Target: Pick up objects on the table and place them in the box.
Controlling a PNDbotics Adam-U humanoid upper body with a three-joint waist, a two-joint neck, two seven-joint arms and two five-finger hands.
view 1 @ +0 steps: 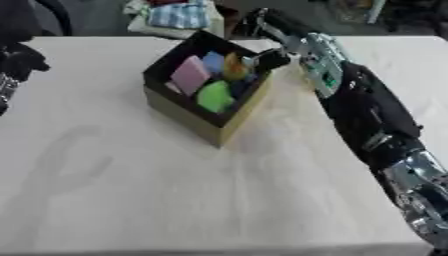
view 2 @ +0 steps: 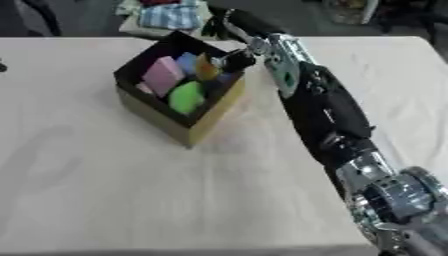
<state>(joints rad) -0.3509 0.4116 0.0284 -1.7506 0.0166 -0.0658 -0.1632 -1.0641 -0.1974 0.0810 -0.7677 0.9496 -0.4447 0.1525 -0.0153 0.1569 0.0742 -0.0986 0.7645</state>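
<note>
A box (view 1: 229,127) with tan walls and a black inside stands on the table, left of the middle and towards the far side. In it lie a pink block (view 1: 190,74), a blue piece (view 1: 213,61), a green rounded object (view 1: 214,96) and an orange object (view 1: 233,68). My right arm reaches up from the lower right corner. My right hand (view 1: 269,59) is at the box's far right rim, right beside the orange object; whether it grips that object is not clear. My left hand (view 1: 19,59) shows as a dark shape at the left edge.
The table (view 1: 131,190) is covered with a pale cloth. Behind its far edge lies a folded blue striped cloth (view 1: 179,15) among other clutter. My right forearm (view 1: 367,107) crosses the table's right side.
</note>
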